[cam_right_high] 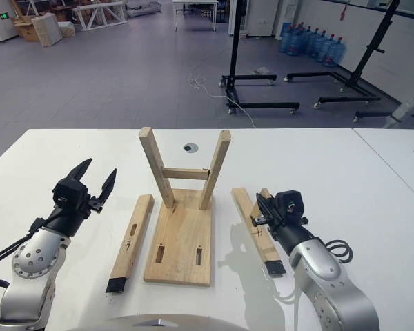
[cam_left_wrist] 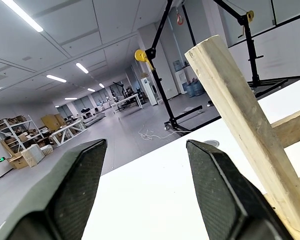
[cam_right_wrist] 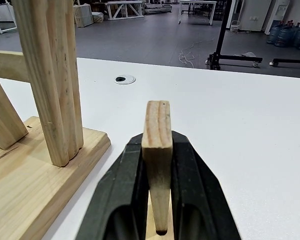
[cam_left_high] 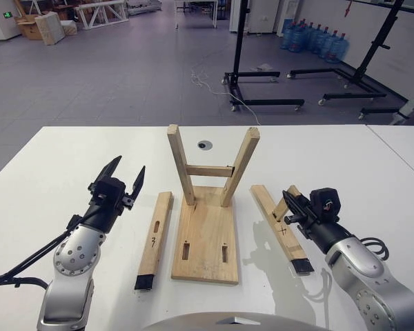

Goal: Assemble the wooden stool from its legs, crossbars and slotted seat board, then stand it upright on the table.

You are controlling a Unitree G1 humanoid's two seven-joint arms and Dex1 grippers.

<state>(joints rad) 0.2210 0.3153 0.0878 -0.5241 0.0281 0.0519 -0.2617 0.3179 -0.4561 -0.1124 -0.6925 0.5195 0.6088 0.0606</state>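
The slotted seat board (cam_left_high: 207, 231) lies flat mid-table. Two legs (cam_left_high: 181, 165) (cam_left_high: 240, 165) stand up from its far end, joined by a crossbar (cam_left_high: 208, 171). A loose leg (cam_left_high: 156, 234) with a black foot cap lies to the left of the board. Another loose leg (cam_left_high: 272, 219) lies to the right. My left gripper (cam_left_high: 126, 178) is open, raised above the table left of that loose leg; the left wrist view shows its fingers (cam_left_wrist: 75, 195) wide apart before one standing leg (cam_left_wrist: 240, 120). My right gripper (cam_left_high: 293, 203) is shut on a short crossbar (cam_right_wrist: 157, 150), over the right loose leg.
A round cable hole (cam_left_high: 205, 145) sits in the white table (cam_left_high: 69, 158) behind the board. A second table (cam_left_high: 403, 145) adjoins at the far right. Black wheeled stands (cam_left_high: 262, 76) are on the floor beyond the far edge.
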